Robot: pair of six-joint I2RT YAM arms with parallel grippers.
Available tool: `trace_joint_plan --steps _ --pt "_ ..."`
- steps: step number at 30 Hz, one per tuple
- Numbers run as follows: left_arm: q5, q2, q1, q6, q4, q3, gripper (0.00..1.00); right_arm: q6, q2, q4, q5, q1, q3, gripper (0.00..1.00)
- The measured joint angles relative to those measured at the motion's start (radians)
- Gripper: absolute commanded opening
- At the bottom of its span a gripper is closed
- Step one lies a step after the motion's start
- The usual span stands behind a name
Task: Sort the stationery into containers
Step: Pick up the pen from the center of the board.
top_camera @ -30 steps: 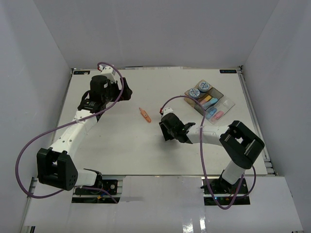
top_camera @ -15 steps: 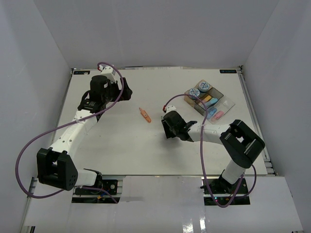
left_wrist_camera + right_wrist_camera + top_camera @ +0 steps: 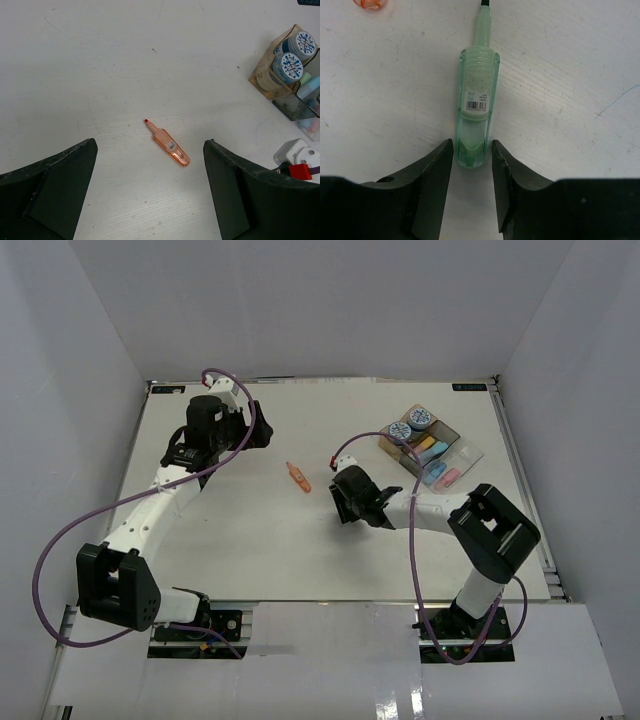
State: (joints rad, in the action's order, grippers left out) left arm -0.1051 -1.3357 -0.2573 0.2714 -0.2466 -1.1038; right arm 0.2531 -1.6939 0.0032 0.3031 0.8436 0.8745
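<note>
A green highlighter lies on the table. My right gripper is low over it, open narrowly, with one jaw on each side of its rear end and thin gaps showing. In the top view the right gripper hides the green piece. An orange highlighter lies alone mid-table; it also shows in the left wrist view. My left gripper is wide open and empty above the table at back left. The joined transparent containers hold two blue-and-white rolls and pastel pieces.
The containers stand at the back right, near the table's right edge. A purple cable loops over my right arm. White walls enclose the table on three sides.
My right gripper has edged a little left and away from the near edge, along the green highlighter. The left arm and the orange highlighter have not moved.
</note>
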Motion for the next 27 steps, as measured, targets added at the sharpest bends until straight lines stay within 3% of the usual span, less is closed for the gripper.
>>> trace_joint_plan --steps 7,27 --pt "-0.007 -0.002 0.0 0.0 -0.007 0.0 0.98 -0.011 -0.002 -0.004 0.0 0.0 0.005 0.25" --pt "-0.09 -0.015 0.0 0.03 -0.009 0.0 0.98 -0.101 0.197 -0.301 -0.043 0.0 0.166 0.27"
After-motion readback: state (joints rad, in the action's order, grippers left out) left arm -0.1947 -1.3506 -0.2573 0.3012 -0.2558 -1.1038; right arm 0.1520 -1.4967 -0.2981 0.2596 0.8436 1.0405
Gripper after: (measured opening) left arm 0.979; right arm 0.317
